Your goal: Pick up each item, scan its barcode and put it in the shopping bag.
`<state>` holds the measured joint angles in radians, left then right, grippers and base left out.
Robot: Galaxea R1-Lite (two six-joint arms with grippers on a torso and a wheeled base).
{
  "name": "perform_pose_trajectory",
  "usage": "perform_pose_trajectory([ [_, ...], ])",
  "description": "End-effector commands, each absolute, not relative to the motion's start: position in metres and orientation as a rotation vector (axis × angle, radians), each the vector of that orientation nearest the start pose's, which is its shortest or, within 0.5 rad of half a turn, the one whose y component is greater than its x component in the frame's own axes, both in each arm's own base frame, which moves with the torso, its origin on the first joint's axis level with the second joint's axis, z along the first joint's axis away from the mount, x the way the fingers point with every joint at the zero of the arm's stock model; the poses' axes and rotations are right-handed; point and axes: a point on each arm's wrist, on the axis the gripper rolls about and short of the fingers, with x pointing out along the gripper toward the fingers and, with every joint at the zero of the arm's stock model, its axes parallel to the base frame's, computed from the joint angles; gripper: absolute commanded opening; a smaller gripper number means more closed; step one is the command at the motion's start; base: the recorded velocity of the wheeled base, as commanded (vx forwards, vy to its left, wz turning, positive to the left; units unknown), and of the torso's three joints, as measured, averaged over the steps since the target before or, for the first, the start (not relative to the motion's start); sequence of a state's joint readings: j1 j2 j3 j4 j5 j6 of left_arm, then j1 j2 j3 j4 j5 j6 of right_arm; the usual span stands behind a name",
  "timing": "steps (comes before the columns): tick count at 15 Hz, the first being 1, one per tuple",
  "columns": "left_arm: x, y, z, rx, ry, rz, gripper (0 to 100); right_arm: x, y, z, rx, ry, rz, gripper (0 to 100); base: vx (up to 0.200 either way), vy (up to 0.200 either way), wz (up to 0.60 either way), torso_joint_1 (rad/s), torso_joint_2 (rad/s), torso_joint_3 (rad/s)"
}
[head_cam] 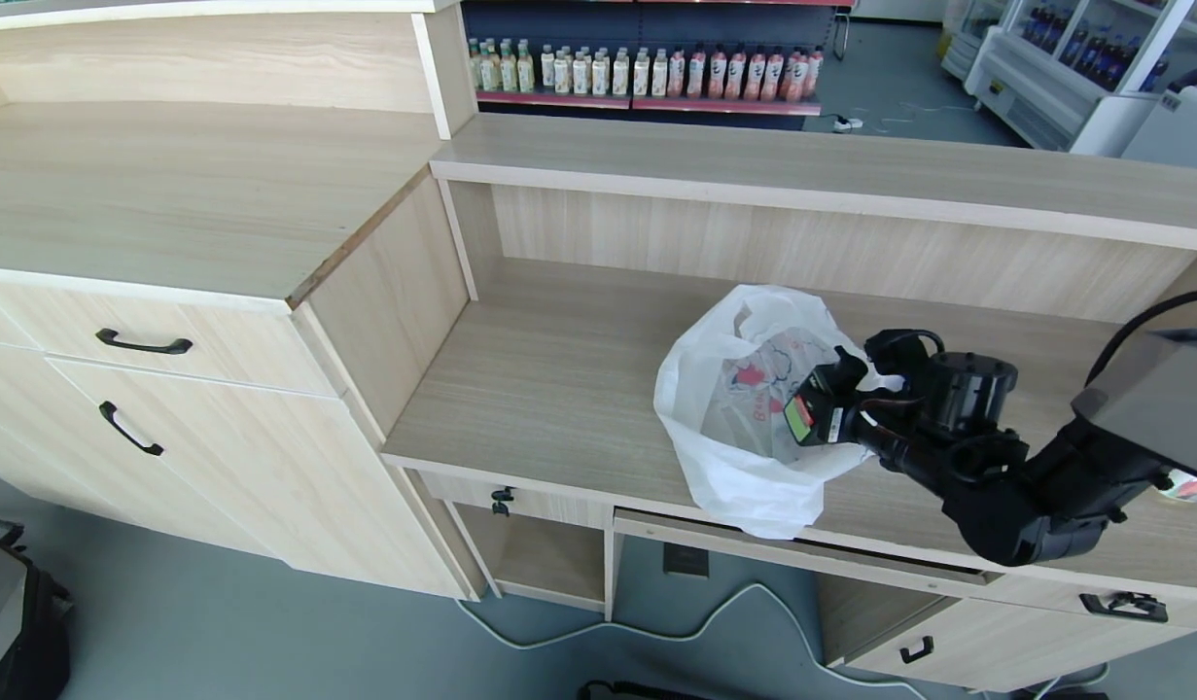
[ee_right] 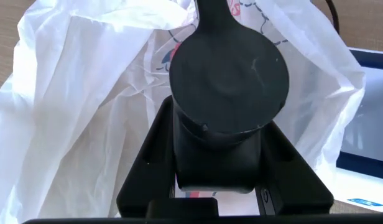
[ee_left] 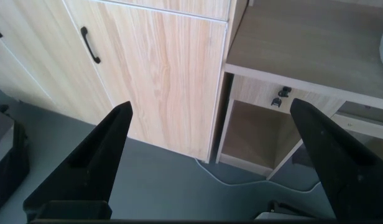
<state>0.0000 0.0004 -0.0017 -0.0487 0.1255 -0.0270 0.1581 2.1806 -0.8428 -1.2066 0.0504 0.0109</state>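
The white plastic shopping bag [head_cam: 724,437] sits on the low surface of the wooden desk [head_cam: 559,369], right of the middle and at the near edge, with its lower folds slumping slightly over that edge. It has a red print on its side, and its mouth gapes up and to the right. The right claw [head_cam: 818,406] is at that mouth, coming in from the right, and it pinches a black round-headed object [ee_right: 229,74]. In the right wrist view the object sits between the two black fingers [ee_right: 145,171], its narrow neck pointing into the crumpled white plastic. A green and red label shows at the claw's tip in the head view, but I cannot tell what it belongs to. Just beside the bag lies a flat blue and white box [ee_right: 365,146], touching or nearly touching the plastic. The left claw [ee_left: 210,106] hangs high over the grey floor to the left of the desk, spread wide and holding nothing. Behind it stand a pale cabinet door with a black handle [ee_left: 90,45] and the open nook under the desk. A small lock [ee_left: 278,98] is set in the desk's front panel. To the left rises a taller cabinet [head_cam: 170,194] with drawers. A light cable [head_cam: 656,634] snakes along the floor, and far behind stands a shelf of bottles [head_cam: 647,73].
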Motion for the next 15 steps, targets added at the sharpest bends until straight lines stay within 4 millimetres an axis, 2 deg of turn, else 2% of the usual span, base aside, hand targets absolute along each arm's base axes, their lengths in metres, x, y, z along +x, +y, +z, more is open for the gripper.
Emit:
perform_pose_trajectory([
  [1,-0.023,0.003,0.081,-0.031,-0.052,0.125,100,0.382,0.064,0.071,0.0,0.151,0.212,0,0.0,0.0,0.0,0.0,0.0,0.0],
  [2,-0.023,0.003,0.081,-0.029,-0.052,0.125,100,0.382,0.066,0.07,0.0,0.153,0.214,0,0.0,0.0,0.0,0.0,0.0,0.0],
  [3,-0.023,0.003,0.081,-0.029,-0.052,0.125,100,0.383,0.066,0.069,-0.006,0.154,0.214,100,0.0,0.0,0.0,0.0,0.0,0.0],
  [6,-0.023,0.003,0.081,-0.029,-0.052,0.125,100,0.382,0.067,0.073,-0.007,0.144,0.217,100,0.0,0.0,0.0,0.0,0.0,0.0],
  [7,-0.023,0.003,0.081,-0.029,-0.052,0.124,100,0.381,0.067,0.082,-0.003,0.12,0.219,100,0.0,0.0,0.0,0.0,0.0,0.0],
  [9,-0.023,0.003,0.081,-0.031,-0.052,0.125,100,0.371,0.064,0.119,0.004,0.041,0.221,100,0.0,0.0,0.0,0.0,0.0,0.0],
  [10,-0.023,0.003,0.081,-0.031,-0.052,0.125,100,0.359,0.061,0.137,-0.001,0.025,0.215,100,0.0,0.0,0.0,0.0,0.0,0.0],
  [11,-0.023,0.003,0.081,-0.031,-0.052,0.124,100,0.336,0.055,0.157,-0.006,0.021,0.209,100,0.0,0.0,0.0,0.0,0.0,0.0],
  [13,-0.023,0.003,0.081,-0.031,-0.052,0.125,100,0.297,0.042,0.179,-0.04,0.043,0.183,100,0.0,0.0,0.0,0.0,0.0,0.0],
  [14,-0.023,0.003,0.081,-0.031,-0.052,0.125,100,0.251,0.021,0.189,-0.144,0.072,0.133,100,0.0,0.0,0.0,0.0,0.0,0.0],
  [15,-0.023,0.003,0.081,-0.031,-0.052,0.125,100,0.225,0.01,0.192,-0.199,0.074,0.094,100,0.0,0.0,0.0,0.0,0.0,0.0],
])
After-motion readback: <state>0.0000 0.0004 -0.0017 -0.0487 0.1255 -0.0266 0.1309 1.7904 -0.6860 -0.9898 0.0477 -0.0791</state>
